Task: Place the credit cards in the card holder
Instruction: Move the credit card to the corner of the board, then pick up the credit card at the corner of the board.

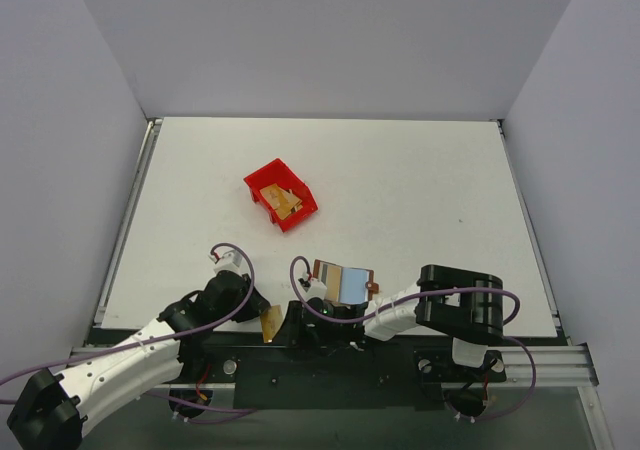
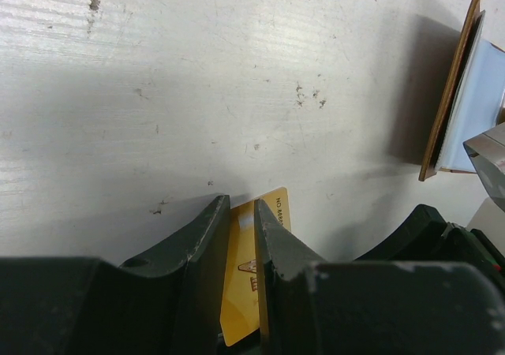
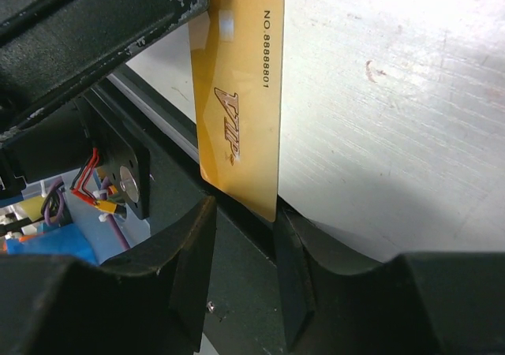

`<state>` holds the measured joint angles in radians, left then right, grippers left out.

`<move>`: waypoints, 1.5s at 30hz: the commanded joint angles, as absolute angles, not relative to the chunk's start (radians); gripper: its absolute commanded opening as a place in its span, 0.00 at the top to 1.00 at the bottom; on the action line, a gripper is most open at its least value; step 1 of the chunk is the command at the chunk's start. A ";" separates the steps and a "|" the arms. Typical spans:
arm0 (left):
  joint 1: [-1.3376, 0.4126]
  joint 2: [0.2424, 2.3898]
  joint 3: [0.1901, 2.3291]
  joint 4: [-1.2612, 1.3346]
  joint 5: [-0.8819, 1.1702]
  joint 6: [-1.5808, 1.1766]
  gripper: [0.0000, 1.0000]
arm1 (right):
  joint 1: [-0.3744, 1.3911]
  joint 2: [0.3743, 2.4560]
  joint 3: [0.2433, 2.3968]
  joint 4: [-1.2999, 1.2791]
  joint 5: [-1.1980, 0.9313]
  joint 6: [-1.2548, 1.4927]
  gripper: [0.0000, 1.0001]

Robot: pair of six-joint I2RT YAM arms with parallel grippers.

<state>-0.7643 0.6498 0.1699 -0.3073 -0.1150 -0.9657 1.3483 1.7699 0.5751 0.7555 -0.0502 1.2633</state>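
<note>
My left gripper (image 1: 260, 313) (image 2: 242, 205) is part open and holds a gold credit card (image 1: 271, 323) (image 2: 241, 280) down flat, jutting out over the table's near edge. My right gripper (image 1: 293, 322) (image 3: 245, 209) is open and faces that card (image 3: 237, 95). The card's lower end reaches just between its fingertips, close to one finger (image 3: 290, 252), and is not pinched. The brown card holder (image 1: 345, 283) lies open on the table with its light blue panel up, just behind the right gripper. It also shows at the right edge of the left wrist view (image 2: 461, 95). More gold-tan cards (image 1: 288, 202) lie in the red bin.
The red plastic bin (image 1: 266, 182) stands mid-table, tilted to the table edges. A black base plate (image 1: 330, 365) with cables runs along the near edge under both grippers. White walls enclose the table on three sides.
</note>
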 commanded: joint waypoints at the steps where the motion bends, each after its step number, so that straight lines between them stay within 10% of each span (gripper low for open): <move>1: -0.769 0.649 0.155 -0.336 -0.098 -0.969 0.70 | 1.319 1.795 0.560 0.750 0.051 1.261 0.69; 45: -0.772 0.655 0.288 -0.380 -0.183 -0.963 0.59 | 1.273 1.649 0.502 0.792 0.075 1.166 1.00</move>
